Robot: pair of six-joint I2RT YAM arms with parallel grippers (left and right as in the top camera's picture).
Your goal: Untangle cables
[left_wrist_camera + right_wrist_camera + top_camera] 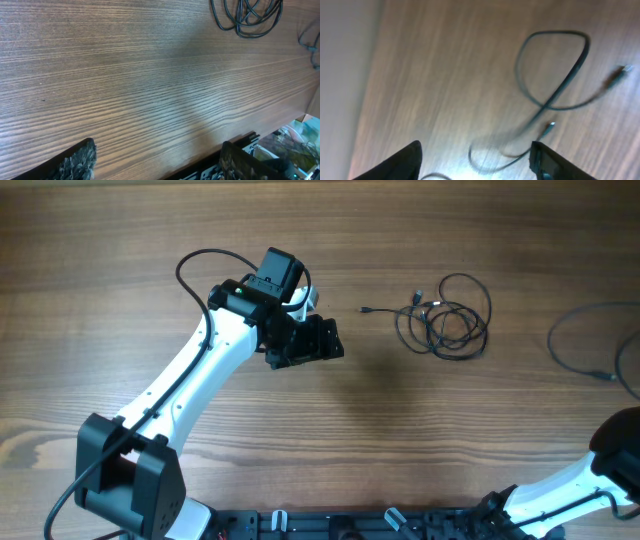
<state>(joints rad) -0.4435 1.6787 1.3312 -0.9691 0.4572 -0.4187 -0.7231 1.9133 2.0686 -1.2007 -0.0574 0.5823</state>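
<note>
A tangled bundle of thin black cables [450, 322] lies on the wooden table right of centre, with a plug end [366, 310] sticking out to its left. My left gripper [325, 340] hovers to the left of the bundle, apart from it. In the left wrist view its jaws [157, 162] are open and empty, and the bundle [250, 19] sits at the top right. A separate loose cable [585, 345] lies at the far right. In the right wrist view my right gripper [476, 160] is open and empty above this looping strand [555, 75] and its silvery plug ends [549, 128].
The right arm [615, 455] comes in at the lower right corner of the overhead view. The table's front edge and a black rail [240, 142] show in the left wrist view. A thicker robot cable [200, 265] loops over the left arm.
</note>
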